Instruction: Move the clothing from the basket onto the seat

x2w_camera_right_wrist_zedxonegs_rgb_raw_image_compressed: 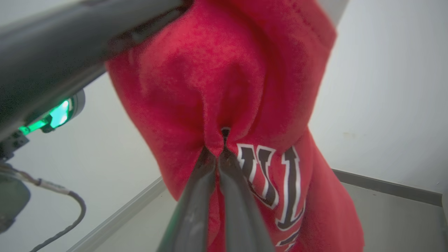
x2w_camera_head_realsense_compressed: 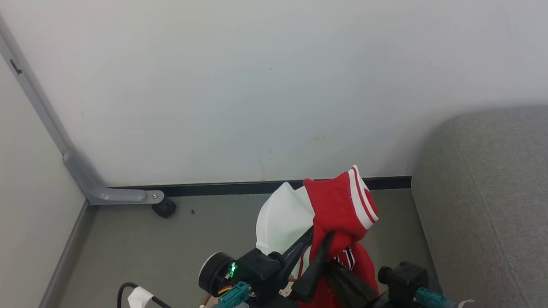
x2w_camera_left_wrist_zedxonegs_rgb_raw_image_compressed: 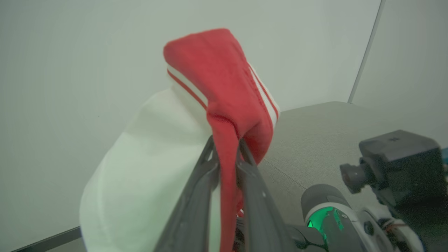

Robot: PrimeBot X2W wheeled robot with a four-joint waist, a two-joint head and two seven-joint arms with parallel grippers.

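Note:
The clothing (x2w_camera_head_realsense_compressed: 340, 202), red with white striped trim, a white panel and dark lettering, hangs lifted above the floor. My left gripper (x2w_camera_head_realsense_compressed: 323, 238) is shut on a red fold near its top; the left wrist view shows both fingers clamped on the clothing (x2w_camera_left_wrist_zedxonegs_rgb_raw_image_compressed: 227, 105). My right gripper (x2w_camera_head_realsense_compressed: 333, 263) is lower down, and in the right wrist view its fingertips (x2w_camera_right_wrist_zedxonegs_rgb_raw_image_compressed: 224, 140) are pinched shut on the red clothing (x2w_camera_right_wrist_zedxonegs_rgb_raw_image_compressed: 224, 77) above the lettering. The grey seat (x2w_camera_head_realsense_compressed: 506, 198) lies to the right. Under my arms a sliver of the basket's brown rim (x2w_camera_head_realsense_compressed: 206, 302) shows.
A white wall with a dark baseboard (x2w_camera_head_realsense_compressed: 238, 188) stands behind. A grey metal post with a black foot (x2w_camera_head_realsense_compressed: 164, 207) is at the left corner. A black cable with a white tag (x2w_camera_head_realsense_compressed: 138, 299) hangs above the grey floor at lower left.

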